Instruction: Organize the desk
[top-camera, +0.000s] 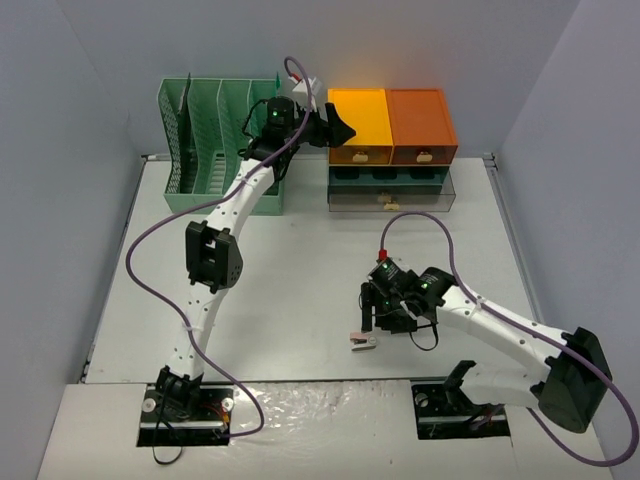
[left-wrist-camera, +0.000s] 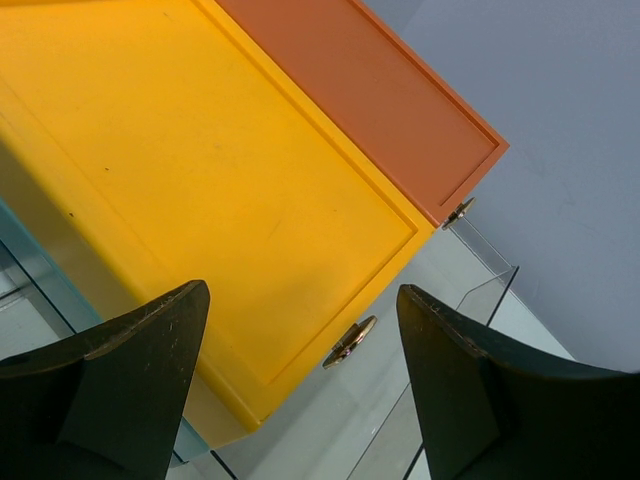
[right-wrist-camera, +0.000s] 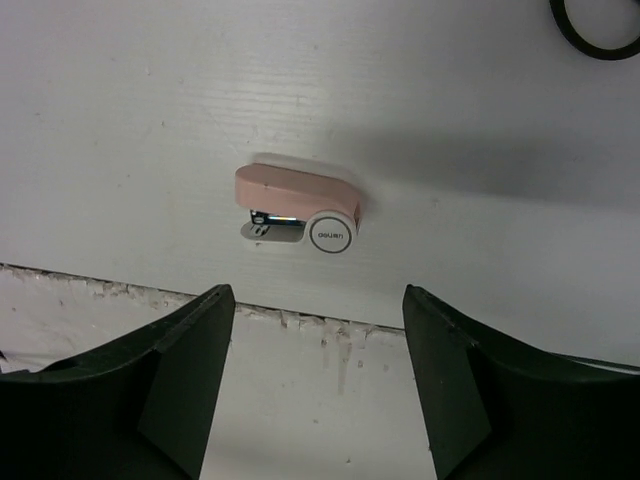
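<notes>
From above, my left claw reaches to the far end of the bench. It hangs over the left side of a yellow box, just right of a green rack. An orange box sits touching the yellow one, and both are stacked on clear drawers. My right claw points down near the front edge, just above a pink stapler lying on the bench. The left arm crosses in front of the rack's right end and hides part of it.

The left wrist view shows what the overhead one cannot. My left fingers are spread wide with nothing between them. The yellow lid fills the gap, with the orange lid beside it. A small brass handle shows on the front of each box, with the clear drawer walls below.

In the right wrist view my right fingers are also wide apart and hold nothing. The stapler lies flat just beyond the fingertips, untouched, with its white round end to the right. A rough seam crosses the bench between it and my fingers. A black ring is cut off at the top right corner. I cannot tell what it is, and I cannot pick it out from above.
</notes>
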